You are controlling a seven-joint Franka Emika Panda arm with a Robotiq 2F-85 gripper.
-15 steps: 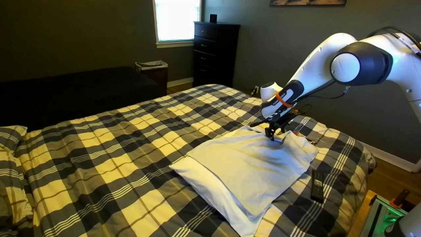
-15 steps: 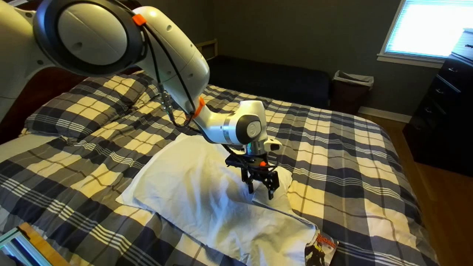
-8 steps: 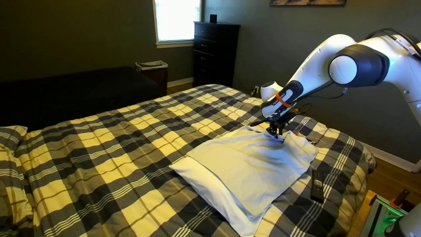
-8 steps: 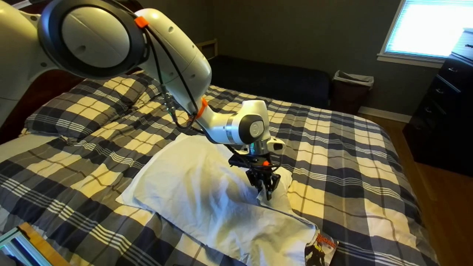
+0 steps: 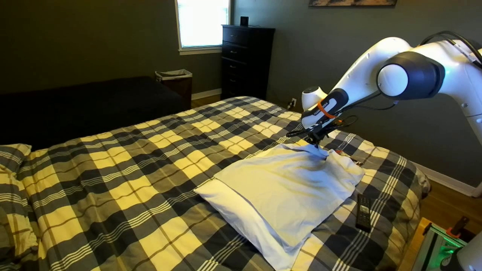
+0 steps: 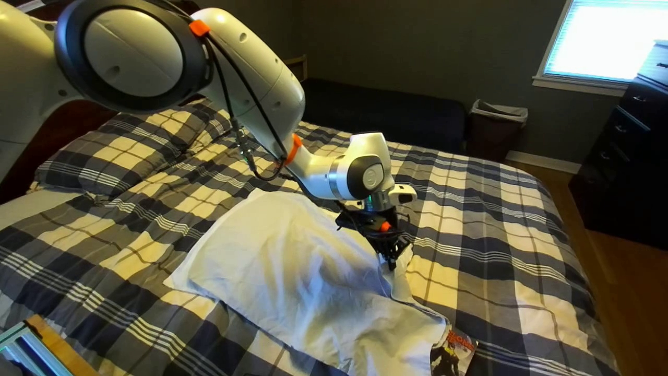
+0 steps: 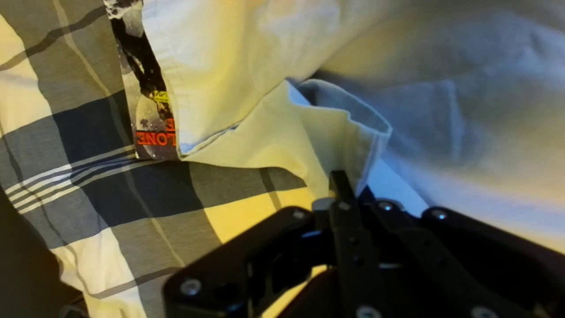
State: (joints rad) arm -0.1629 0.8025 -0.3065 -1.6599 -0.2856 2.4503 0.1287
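Claw (image 7: pixel 353 186) pinching hem of white cloth (image 5: pixel 276 192), just R of & below ctr in wrist view; rest spread on plaid bedspread (image 5: pixel 131 169), lower ctr in an ext. view. Mag (image 7: pixel 148 119) w/ red "LONE" legible, upper L of wrist view, partly under cloth; its yellow label (image 7: pixel 161 96) can't be read. Remote (image 5: pixel 363 212) lower R in an ext. view, near cloth, btn markings illegible. Arm (image 5: pixel 361 71) lettering too tiny.
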